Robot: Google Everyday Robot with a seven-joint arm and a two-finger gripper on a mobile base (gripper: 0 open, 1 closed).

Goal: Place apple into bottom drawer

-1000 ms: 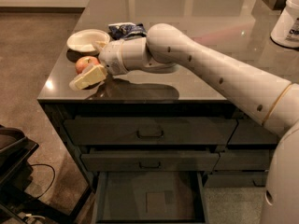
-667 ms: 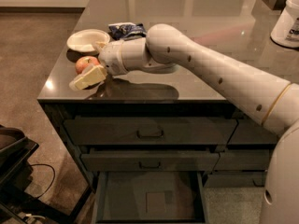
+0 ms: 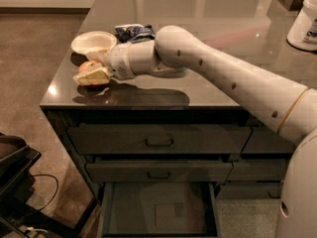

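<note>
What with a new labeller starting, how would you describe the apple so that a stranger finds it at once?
Start at the dark countertop above the drawers and go to its front left corner. There, just in front of the white bowl, the gripper is at the apple. It is the only round, orange-red thing there.

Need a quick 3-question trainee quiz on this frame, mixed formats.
1. True or false: the bottom drawer is open.
2. The apple is: A) on the floor; B) on the countertop, at the hand; C) in the drawer.
3. Fill in: ___ drawers above the bottom one in that column are shut.

Key: 1 true; 2 B; 3 two.
</note>
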